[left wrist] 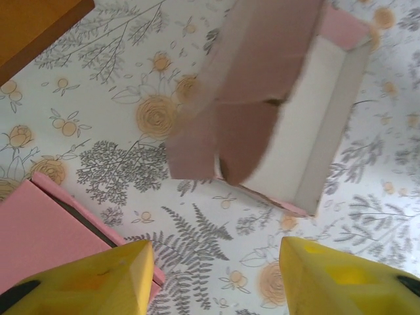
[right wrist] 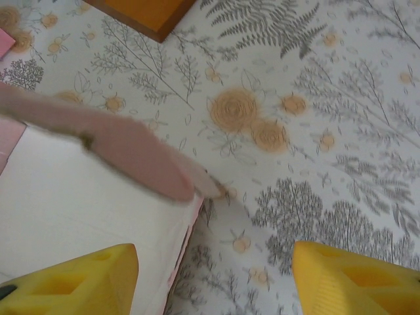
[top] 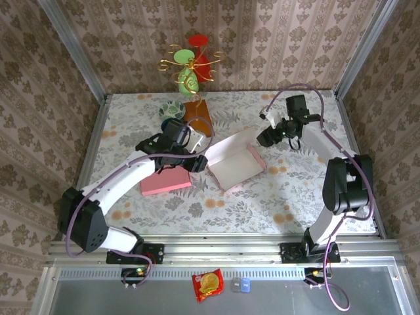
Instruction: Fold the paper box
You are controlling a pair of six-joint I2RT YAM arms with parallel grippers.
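Pink paper box (top: 237, 167) sits half-folded on the table, white inside.

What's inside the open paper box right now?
The paper box shows a bare white floor, nothing lying on it. The pink flap leaning over one end covers that corner, so that part cannot be checked.
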